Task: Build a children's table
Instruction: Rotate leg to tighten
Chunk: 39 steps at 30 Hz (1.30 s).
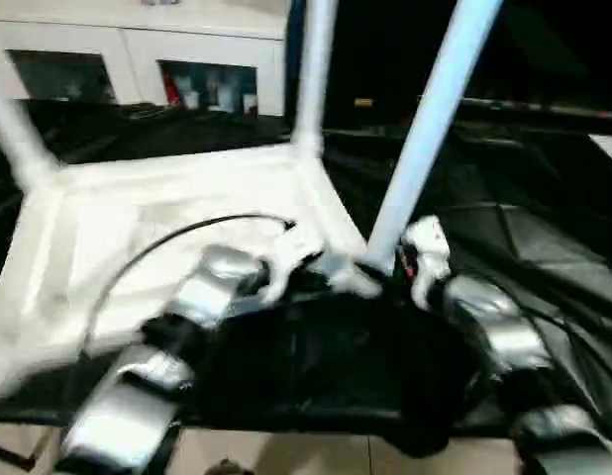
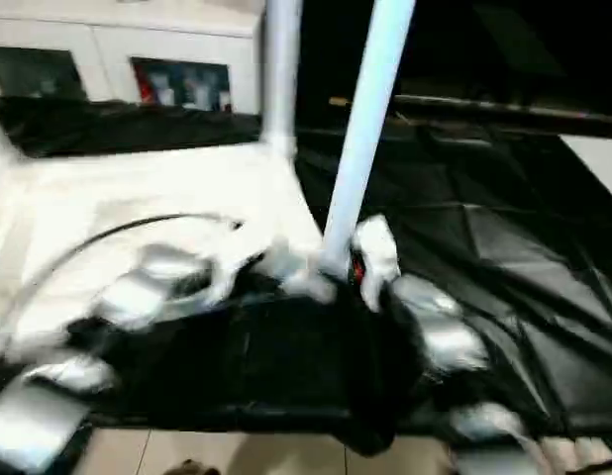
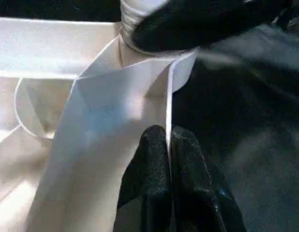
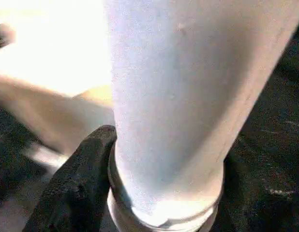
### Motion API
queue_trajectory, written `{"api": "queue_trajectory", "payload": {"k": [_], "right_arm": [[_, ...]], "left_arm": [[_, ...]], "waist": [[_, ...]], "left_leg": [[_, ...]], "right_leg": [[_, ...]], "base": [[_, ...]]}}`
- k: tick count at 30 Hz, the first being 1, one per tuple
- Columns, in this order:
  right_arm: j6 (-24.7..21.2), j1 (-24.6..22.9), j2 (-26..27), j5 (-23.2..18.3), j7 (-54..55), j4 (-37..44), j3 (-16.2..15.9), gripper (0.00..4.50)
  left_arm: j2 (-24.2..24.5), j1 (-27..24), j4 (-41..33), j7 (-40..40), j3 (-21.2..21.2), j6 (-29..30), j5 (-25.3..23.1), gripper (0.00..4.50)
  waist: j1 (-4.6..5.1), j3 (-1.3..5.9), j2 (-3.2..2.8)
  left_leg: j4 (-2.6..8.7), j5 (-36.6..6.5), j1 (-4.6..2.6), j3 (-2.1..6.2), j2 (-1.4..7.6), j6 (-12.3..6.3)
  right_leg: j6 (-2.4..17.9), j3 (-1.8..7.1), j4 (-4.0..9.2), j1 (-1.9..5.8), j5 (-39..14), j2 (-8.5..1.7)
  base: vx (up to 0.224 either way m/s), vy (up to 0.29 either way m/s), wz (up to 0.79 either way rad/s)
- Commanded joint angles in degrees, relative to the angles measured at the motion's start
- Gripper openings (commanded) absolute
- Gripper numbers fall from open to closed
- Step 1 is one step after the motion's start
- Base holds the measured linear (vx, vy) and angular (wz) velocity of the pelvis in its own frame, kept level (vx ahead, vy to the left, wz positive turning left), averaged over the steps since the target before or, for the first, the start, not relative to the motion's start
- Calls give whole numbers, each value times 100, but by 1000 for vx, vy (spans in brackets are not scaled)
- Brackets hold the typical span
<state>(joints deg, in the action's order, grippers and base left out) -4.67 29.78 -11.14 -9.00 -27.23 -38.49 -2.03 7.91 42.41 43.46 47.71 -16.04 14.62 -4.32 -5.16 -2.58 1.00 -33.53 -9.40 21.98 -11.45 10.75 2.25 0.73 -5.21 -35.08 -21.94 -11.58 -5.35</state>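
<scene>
The children's table top (image 1: 167, 208) lies upside down on a black cloth, white and ribbed. Three white legs stand up from its corners: one at the near right (image 1: 425, 129), one at the far right (image 1: 314, 69) and one at the left (image 1: 14, 139). My left gripper (image 3: 168, 140) is shut, pinching the thin rim wall of the top just beside the near-right corner socket. My right gripper (image 1: 405, 259) is at the base of the near-right leg (image 4: 173, 96), with one black finger (image 4: 86, 169) pressed against the leg's collar. The other finger is on the other side of the leg.
The black cloth (image 1: 504, 218) covers the work surface to the right of the top. A black cable (image 1: 187, 233) arcs over the top toward my left wrist. White cabinets (image 1: 138, 49) stand at the back. Pale floor (image 1: 286, 455) shows below the near edge.
</scene>
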Motion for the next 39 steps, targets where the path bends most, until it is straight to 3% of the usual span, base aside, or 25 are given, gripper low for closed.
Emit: {"api": "queue_trajectory", "payload": {"k": [1, 3, 7, 10, 16, 20, 27, 29, 35, 36, 39], "right_arm": [[-298, -27, 125, 60, 814, -481, 257, 272], [-325, 118, 372, 112, 1194, -639, 258, 272], [-131, 400, 710, 315, 1499, -955, 118, 272], [71, 418, 713, 232, 1381, -938, 204, 341], [282, 284, 349, 162, 573, -468, 109, 387], [196, -23, -169, 59, -539, 199, -94, 387], [199, -456, -930, -32, -1952, 948, -473, 387], [36, -612, -1141, -214, -2410, 1290, -505, 387], [-137, -764, -1368, -268, -2941, 1613, -638, 387], [-138, -764, -1373, -263, -2966, 1618, -653, 359], [-124, -731, -1370, -205, -3034, 1571, -717, 349]], "left_arm": [[-177, 61, 180, -689, 381, 1, 169, 0], [-407, 115, 292, -958, 383, -1, 153, 0], [-723, 226, 548, -1191, 202, -241, -30, 0], [-641, 224, 537, -1040, 91, -395, -107, 0], [-312, 135, 341, -511, -10, -519, -90, 0], [-25, 53, 184, 102, -46, -711, -22, 0], [327, -89, -107, 1152, -112, -804, 196, 0], [497, -211, -390, 1794, -210, -790, 385, 0], [653, -331, -725, 2391, -245, -706, 526, 0], [667, -343, -763, 2463, -245, -690, 550, 0], [707, -379, -885, 2564, -243, -609, 579, 0]], "waist": [[-1, 339, 20], [1, 347, 45], [12, 338, 17], [-4, 336, 25], [-24, 341, 50], [-61, 335, 62], [-69, 334, 32], [-95, 335, 19], [-160, 325, 15], [-159, 321, 16], [-162, 320, 30]], "left_leg": [[422, -1432, -151, 170, 304, 99], [406, -1254, -131, 153, 289, -7], [413, -1289, -134, 151, 282, -69], [430, -1470, -143, 162, 303, -39], [413, -1277, -119, 148, 293, -175], [403, -1161, -97, 147, 300, -332], [407, -1212, -113, 152, 323, -343], [413, -1229, -117, 158, 341, -349], [418, -1307, -150, 136, 348, -270], [423, -1307, -143, 141, 350, -253], [427, -1377, -152, 143, 353, -190]], "right_leg": [[1167, 323, 462, 196, -1188, -442], [1157, 326, 458, 210, -1000, -438], [1095, 318, 488, 196, -1103, -427], [992, 322, 509, 195, -1268, -440], [1020, 318, 485, 217, -1071, -441], [988, 314, 481, 240, -969, -433], [1159, 311, 457, 228, -858, -431], [1216, 314, 449, 235, -841, -439], [1284, 318, 444, 203, -877, -431], [1266, 321, 445, 208, -912, -438], [1219, 328, 463, 197, -1100, -460]], "base": [[0, 0, 0], [0, 0, 0], [0, 0, 0], [0, 0, 0], [0, 0, 0], [0, 0, 0], [0, 0, 0], [0, 0, 0], [0, 0, 0], [0, 0, 0], [0, 0, 0]]}}
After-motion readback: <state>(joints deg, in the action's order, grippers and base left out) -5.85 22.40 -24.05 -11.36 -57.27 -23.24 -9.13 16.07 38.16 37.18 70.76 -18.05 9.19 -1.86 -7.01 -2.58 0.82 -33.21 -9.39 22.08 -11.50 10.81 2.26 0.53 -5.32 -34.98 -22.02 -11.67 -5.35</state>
